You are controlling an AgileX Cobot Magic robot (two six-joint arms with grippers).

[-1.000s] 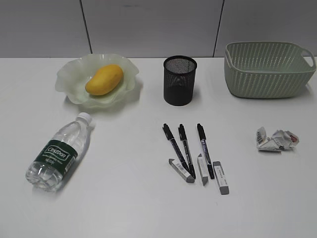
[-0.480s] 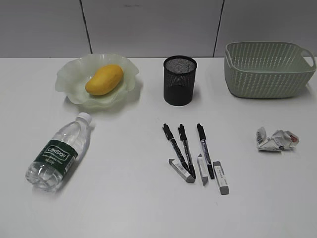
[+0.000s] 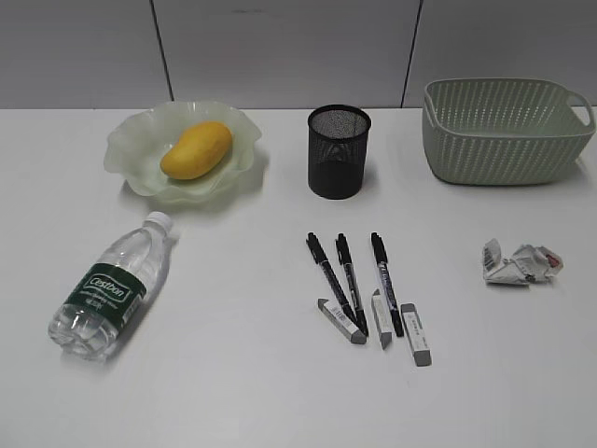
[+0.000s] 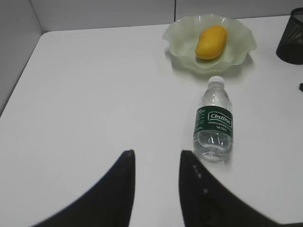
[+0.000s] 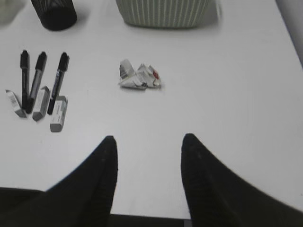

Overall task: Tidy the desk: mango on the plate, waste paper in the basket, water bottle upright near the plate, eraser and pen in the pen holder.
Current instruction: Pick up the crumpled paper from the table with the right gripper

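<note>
Green label on water bottle (image 3: pixel 110 287) reads "Cestbon".

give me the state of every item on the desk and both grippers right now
Yellow-orange oblong mango: lying in the pale green ruffled plate.
Clear plastic water bottle: on its side, capped.
Black wire-mesh pen holder: upright, nothing visible inside.
Sage-green woven-pattern basket: upright, nothing visible inside.
Crumpled white waste paper: on the desk.
Three black pens: flat, capped.
Three grey erasers: flat, beside the pens.
Left gripper: open, empty.
Right gripper: open, empty.

Mango (image 3: pixel 196 149) on plate (image 3: pixel 140 140); 3 pens (image 3: pixel 350 271) before pen holder (image 3: pixel 339 151).
</note>
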